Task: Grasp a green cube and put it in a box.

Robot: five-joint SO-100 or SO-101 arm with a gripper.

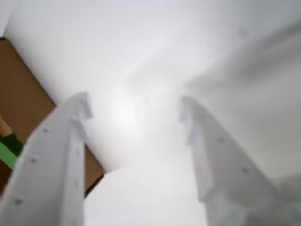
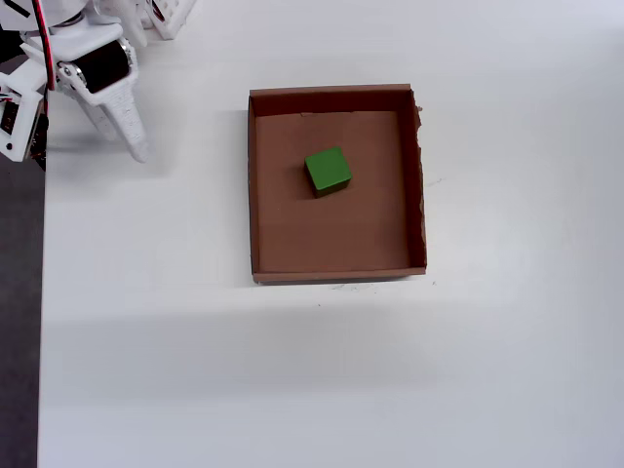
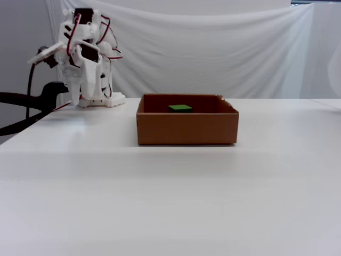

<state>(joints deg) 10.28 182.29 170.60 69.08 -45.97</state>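
The green cube [image 2: 328,170] lies inside the brown cardboard box [image 2: 336,258], a little above its middle in the overhead view. In the fixed view only the cube's top [image 3: 180,108] shows over the box's front wall [image 3: 186,128]. My white gripper [image 2: 132,146] hangs folded back near the arm's base, well to the left of the box and apart from it. In the wrist view the gripper [image 1: 135,106] is open with only bare white table between its fingers. A corner of the box [image 1: 23,94] and a sliver of the green cube [image 1: 7,153] show at that view's left edge.
The arm's base [image 3: 101,100] stands at the table's far left corner in the fixed view, with red and black wires on it. The table's left edge [image 2: 41,292] borders dark floor. A white curtain [image 3: 213,48] hangs behind.
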